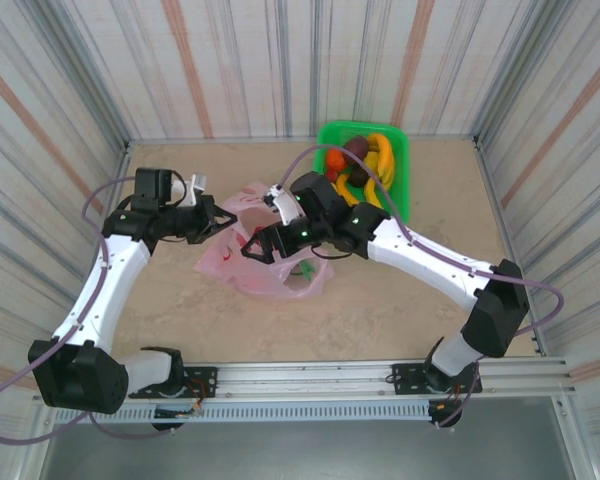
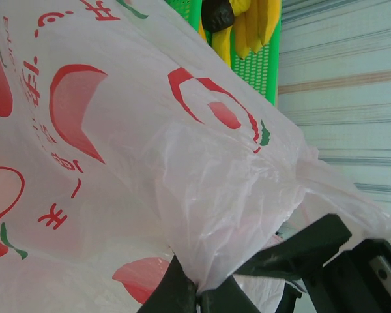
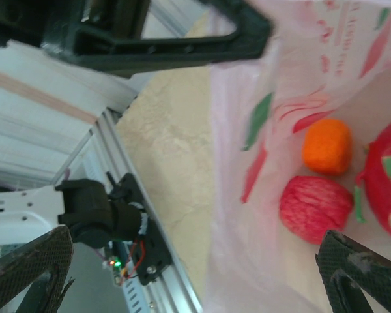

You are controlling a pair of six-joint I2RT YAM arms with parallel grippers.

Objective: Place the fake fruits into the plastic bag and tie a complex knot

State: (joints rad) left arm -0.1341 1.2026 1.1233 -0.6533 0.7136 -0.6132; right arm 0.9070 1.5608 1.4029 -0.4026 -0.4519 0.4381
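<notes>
Left gripper (image 2: 197, 295) pinched tight on a fold of the plastic bag (image 2: 143, 169), propping its mouth up. Right gripper (image 3: 195, 251) spread wide, empty, poised at that mouth; orange fruit (image 3: 326, 145) and red-pink apple (image 3: 315, 208) just beyond it, inside. Loading seemingly partway: bananas (image 1: 382, 160) farther off in the green basket (image 1: 405, 150). Next: fetch one; tying later.

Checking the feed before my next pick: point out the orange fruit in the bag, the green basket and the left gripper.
orange fruit (image 3: 326, 145): right wrist view, its middle.
green basket (image 1: 401, 150): top external view, right rim.
left gripper (image 2: 199, 288): left wrist view, between fingertips pinching plastic bag (image 2: 150, 163).
</notes>
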